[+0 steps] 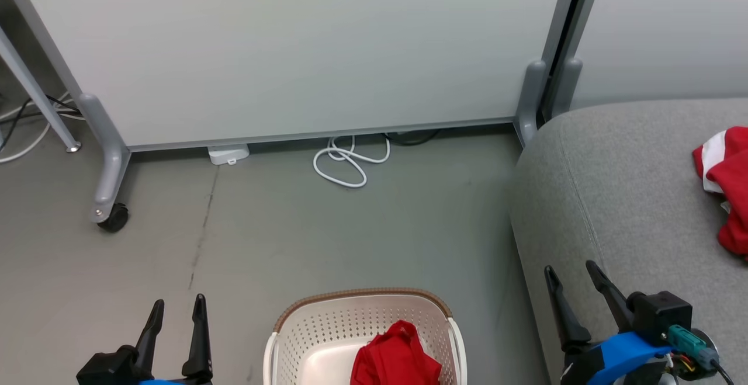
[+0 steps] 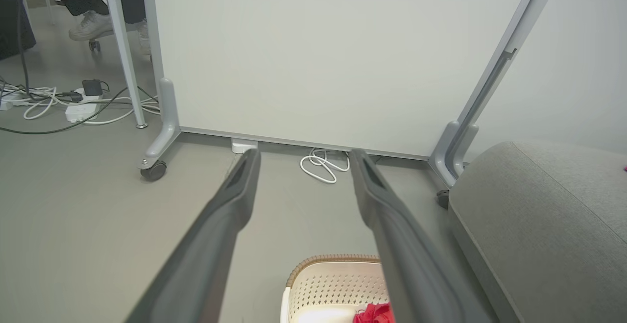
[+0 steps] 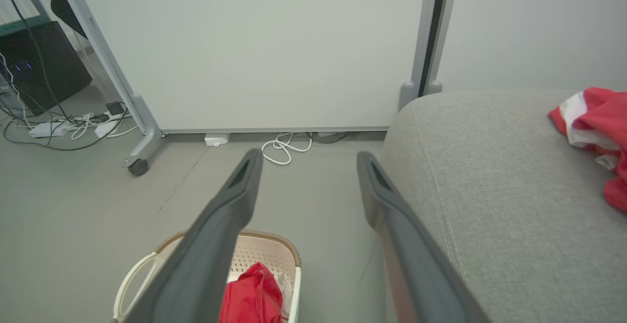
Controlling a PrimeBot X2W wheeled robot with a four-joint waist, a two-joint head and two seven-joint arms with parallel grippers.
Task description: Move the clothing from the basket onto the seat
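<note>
Standing bunched in basket (image 1: 362,298), red garment (image 1: 395,354)

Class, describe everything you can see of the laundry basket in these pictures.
The basket is cream-white plastic, its walls pierced with rows of small holes, with rounded corners, a brown woven-look rim and a white loop handle. It stands upright on the grey floor, left of the seat and apart from it. A crumpled red garment lies inside.

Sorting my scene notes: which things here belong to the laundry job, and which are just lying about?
Job:
- basket
- red garment inside it
- grey seat
- red-and-white garment already on the seat

Lying about:
- coiled white cable
- wheeled partition
- small white box under it
</note>
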